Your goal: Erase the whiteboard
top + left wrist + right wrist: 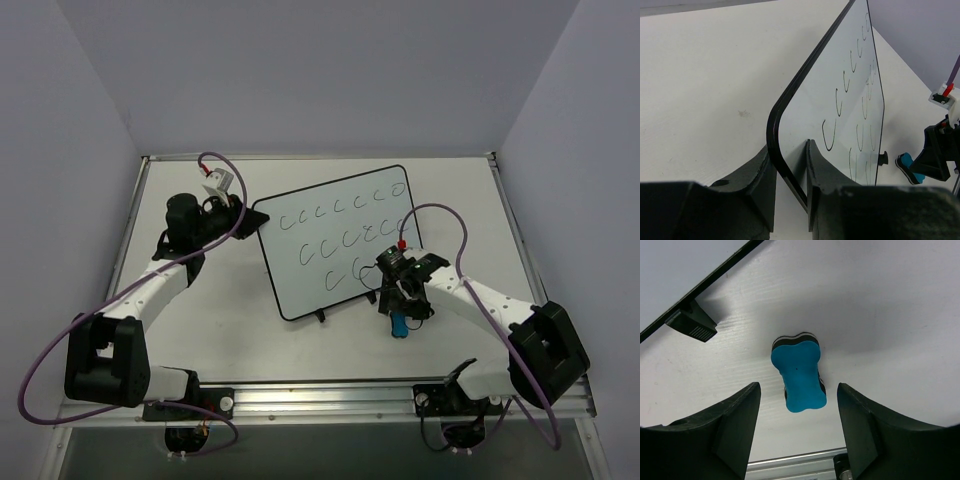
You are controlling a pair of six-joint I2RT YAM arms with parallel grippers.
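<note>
The whiteboard (330, 240) stands in the middle of the table, black-framed, with several handwritten black "c" marks in rows. My left gripper (250, 215) sits at its left corner. In the left wrist view the board (840, 75) has its black rim passing between my left gripper's (787, 146) fingers, with the jaws closed on it. A blue bone-shaped eraser (799, 375) lies flat on the table just below the board's near right corner. My right gripper (799, 386) hangs open above it, one finger on each side, not touching it.
One black foot (690, 322) of the board sticks out from its near edge beside the eraser (398, 324). A metal rail (320, 392) runs along the table's near edge, close behind the right gripper (402, 305). Grey walls enclose the table on three sides.
</note>
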